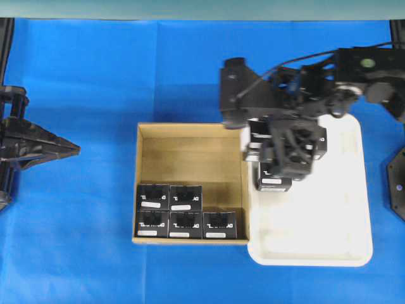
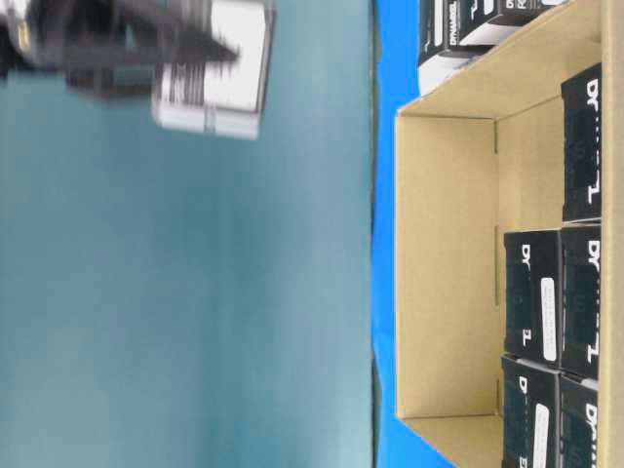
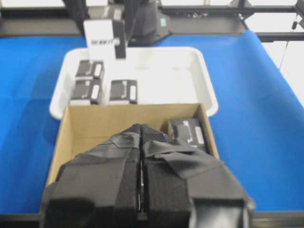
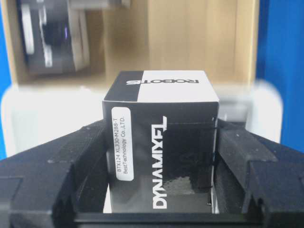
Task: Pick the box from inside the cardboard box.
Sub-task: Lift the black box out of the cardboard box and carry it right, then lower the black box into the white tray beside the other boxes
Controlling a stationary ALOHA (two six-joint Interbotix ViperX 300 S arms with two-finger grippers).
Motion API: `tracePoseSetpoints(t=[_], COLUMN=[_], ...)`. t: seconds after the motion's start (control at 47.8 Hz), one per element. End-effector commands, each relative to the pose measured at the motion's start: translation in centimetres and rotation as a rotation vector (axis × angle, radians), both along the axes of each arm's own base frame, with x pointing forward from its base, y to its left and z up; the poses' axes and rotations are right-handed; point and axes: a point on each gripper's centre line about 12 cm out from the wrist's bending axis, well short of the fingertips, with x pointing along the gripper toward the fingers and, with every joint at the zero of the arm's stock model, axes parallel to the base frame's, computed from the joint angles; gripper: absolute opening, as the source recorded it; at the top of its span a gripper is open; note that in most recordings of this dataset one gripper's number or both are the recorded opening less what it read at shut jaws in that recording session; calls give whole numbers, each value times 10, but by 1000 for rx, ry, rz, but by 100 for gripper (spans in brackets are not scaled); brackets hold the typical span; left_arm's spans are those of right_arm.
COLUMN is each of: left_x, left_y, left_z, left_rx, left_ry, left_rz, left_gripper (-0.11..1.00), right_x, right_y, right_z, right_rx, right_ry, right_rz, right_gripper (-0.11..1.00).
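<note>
The brown cardboard box (image 1: 190, 158) sits mid-table with several black boxes (image 1: 186, 197) in two rows at its near side. My right gripper (image 1: 288, 151) is shut on one black box (image 4: 161, 161), white label strip on its left, and holds it above the white tray's (image 1: 316, 234) far left corner. In the left wrist view the held box (image 3: 104, 40) hangs above the tray (image 3: 175, 71). Three more boxes (image 3: 123, 91) lie in the tray. My left gripper (image 1: 60, 149) is shut and empty, well left of the carton.
The blue cloth (image 1: 82, 76) covers the table around the carton and tray. The tray touches the carton's right wall. The right arm (image 1: 354, 69) reaches in from the upper right. The tray's near half is bare.
</note>
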Motion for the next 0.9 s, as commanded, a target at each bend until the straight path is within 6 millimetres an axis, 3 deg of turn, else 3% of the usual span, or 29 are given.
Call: tracePoseSetpoints(t=[0.0,0.293,0.481,0.879], left_x=[2,2,2,2], left_y=[0,0,0,0], left_z=[11,11,10,11], left_rx=[2,2,2,2], left_ry=[-28,-29,-26,-25], left_rz=[1,1,1,1], left_gripper=[-4,-4,-4,-4], right_x=[-19,-71,-97,-106], right_y=[2,9,13,20], right_z=[2,-17,-42,-93], right_rx=[9,27,35,26], right_ry=[16,58,110,122], right_rz=[-14,-54,-66,-54], right_gripper=[63,63,63,63])
